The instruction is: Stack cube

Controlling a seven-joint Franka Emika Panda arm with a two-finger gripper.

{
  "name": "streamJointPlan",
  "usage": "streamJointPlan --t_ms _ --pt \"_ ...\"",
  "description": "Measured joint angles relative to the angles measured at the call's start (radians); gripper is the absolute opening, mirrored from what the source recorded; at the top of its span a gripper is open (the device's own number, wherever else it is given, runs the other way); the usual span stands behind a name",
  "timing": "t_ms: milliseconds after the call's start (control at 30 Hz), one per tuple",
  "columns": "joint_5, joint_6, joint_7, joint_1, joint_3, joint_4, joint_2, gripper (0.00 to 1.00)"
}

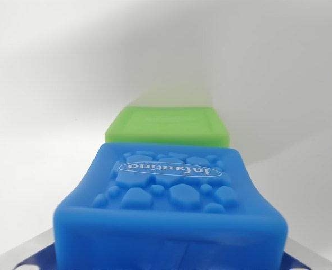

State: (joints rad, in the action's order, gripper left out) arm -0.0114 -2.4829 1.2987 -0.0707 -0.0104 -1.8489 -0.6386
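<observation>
A blue soft cube [171, 197] with raised pebbles and an embossed oval logo fills the lower half of the wrist view, very close to the camera. It sits between the two fingers of my gripper [169, 256], whose grey and blue tips show only at the bottom left corner [25, 256] and bottom right corner [312, 260]. The fingers press against the cube's sides, so the gripper is shut on it. A green cube [167, 126] lies directly under the blue one on the white surface, partly hidden behind the blue cube.
A plain white surface [53, 84] surrounds both cubes. A soft shadow falls across it behind and to the right of the green cube.
</observation>
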Motion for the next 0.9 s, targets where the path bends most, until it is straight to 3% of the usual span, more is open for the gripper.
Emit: streamJointPlan --t_ms 333,367,900 --pt "0.0 -0.01 0.0 0.0 0.0 0.003 -0.013 0.0" --pt "0.0 -0.01 0.0 0.0 0.0 0.003 -0.013 1.0" --pt "0.0 -0.01 0.0 0.0 0.0 0.003 -0.013 1.0"
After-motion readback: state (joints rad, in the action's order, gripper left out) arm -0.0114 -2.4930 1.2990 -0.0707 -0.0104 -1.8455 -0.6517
